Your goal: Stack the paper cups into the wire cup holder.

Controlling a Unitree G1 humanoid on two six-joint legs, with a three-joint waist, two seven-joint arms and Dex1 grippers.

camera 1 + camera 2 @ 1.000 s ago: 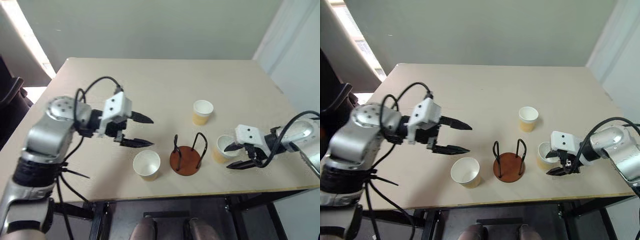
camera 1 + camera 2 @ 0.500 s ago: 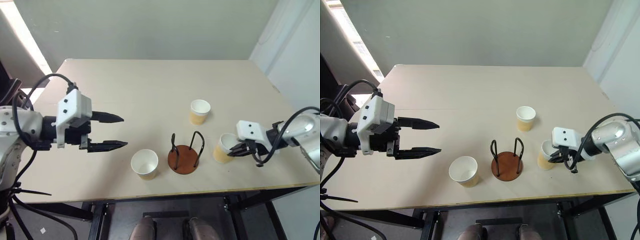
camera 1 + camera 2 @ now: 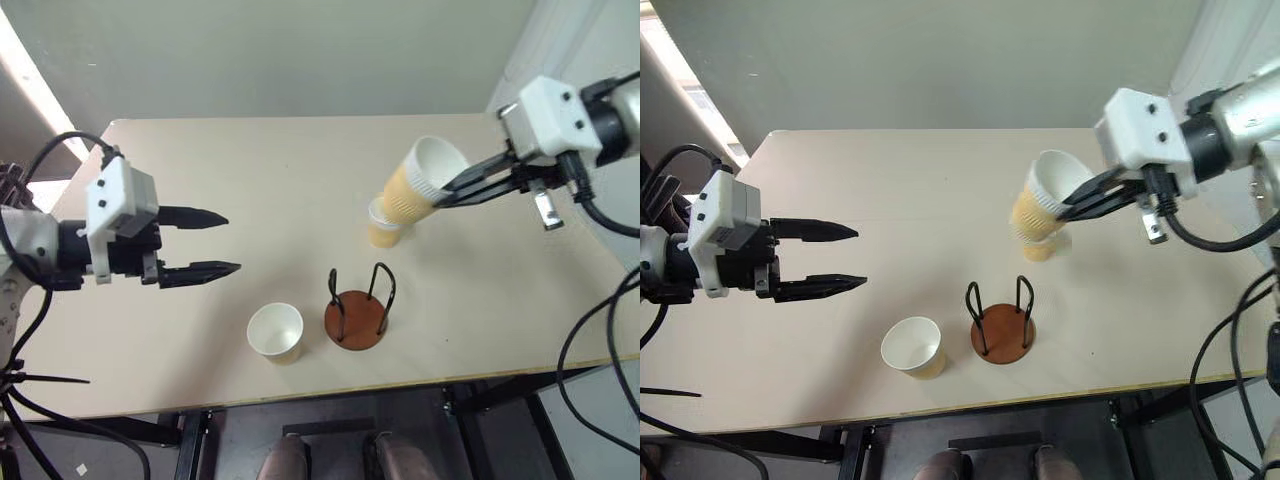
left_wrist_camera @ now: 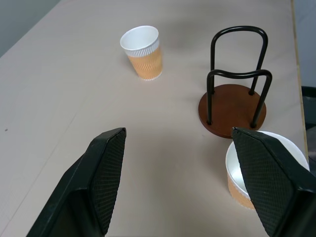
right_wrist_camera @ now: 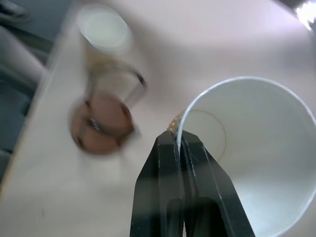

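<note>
My right gripper (image 3: 446, 189) is shut on the rim of a paper cup (image 3: 418, 184), one finger inside and one outside. It holds the cup tilted in the air, above and behind the wire cup holder (image 3: 357, 310). A second paper cup (image 3: 379, 232) stands on the table, partly hidden behind the held one. The third paper cup (image 3: 275, 332) stands upright just left of the holder, near the front edge. My left gripper (image 3: 231, 242) hovers open and empty over the left part of the table, pointing toward the holder.
The tan table (image 3: 280, 170) ends close in front of the holder and the front cup. A pale wall (image 3: 1240, 50) rises just past the table's right side. Black cables (image 3: 590, 340) hang from my right arm beyond the right edge.
My right gripper shut on the rim of the right-hand cup and lifted it up and leftward off the table. My left gripper drew back to the left, still open.
</note>
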